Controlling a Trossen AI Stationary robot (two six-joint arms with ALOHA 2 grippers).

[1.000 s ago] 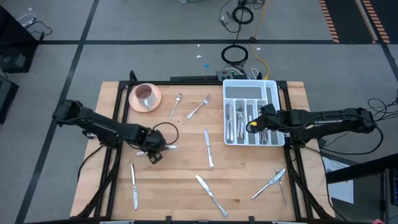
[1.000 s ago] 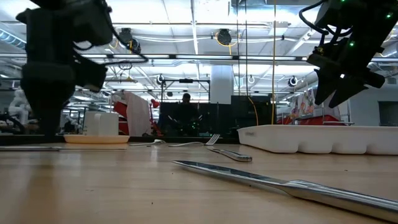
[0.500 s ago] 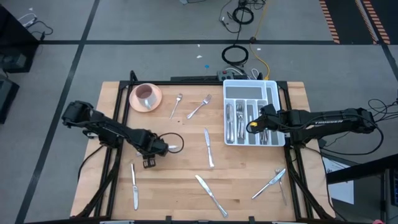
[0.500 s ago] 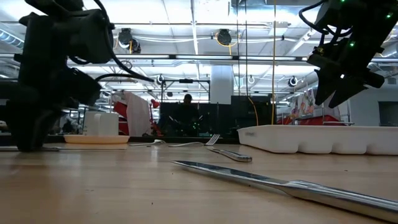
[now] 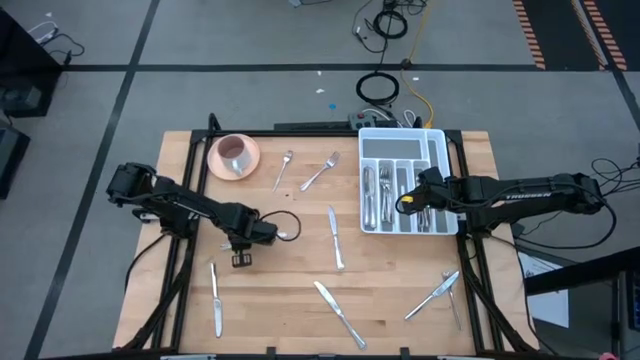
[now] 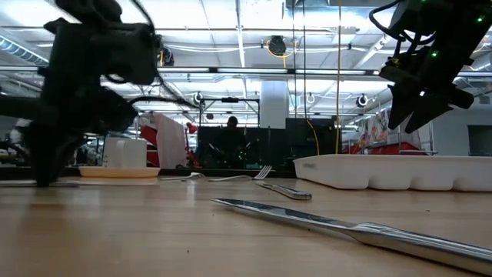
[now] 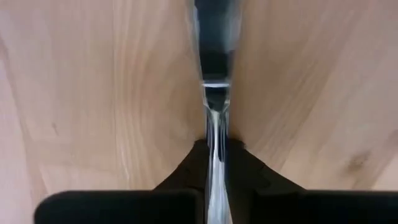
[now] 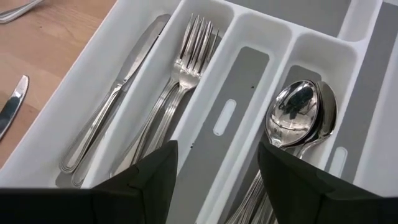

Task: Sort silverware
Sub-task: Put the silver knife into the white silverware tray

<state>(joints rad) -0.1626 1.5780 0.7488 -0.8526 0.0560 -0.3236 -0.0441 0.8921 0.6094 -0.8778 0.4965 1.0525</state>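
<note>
My left gripper [image 5: 256, 237] points down at the table's left middle and is shut on a slender piece of silverware [image 7: 215, 68]; I cannot tell its kind. In the low view that gripper [image 6: 44, 177] reaches the tabletop. My right gripper [image 8: 214, 163] hangs open above the white tray [image 5: 400, 148], touching nothing. In the tray lie a knife [image 8: 112, 115], forks [image 8: 186, 59] and spoons [image 8: 300, 107]. Loose silverware lies flat on the wood: a fork [image 5: 320, 172], a knife [image 5: 335, 238] and a knife [image 5: 215, 298]. My left gripper pinches the piece's narrow stem [image 7: 216, 127] between its two fingers. The fingers come from above, pointing down, and lie across the piece. The piece lies flat on the table, its wider part [image 7: 215, 37] running out ahead of the fingers.
A cup on a pink plate [image 5: 234, 154] stands at the far left, with another utensil [image 5: 284, 168] beside it. Near the front edge lie a knife [image 5: 340, 312] and a crossed pair [image 5: 438, 293]. A cable loops [image 5: 283, 222] beside the left wrist.
My left gripper has come down onto the tabletop and shifted a little toward the table's left edge, rolling about its own pointing line as it sank. My right gripper has kept still above the tray.
</note>
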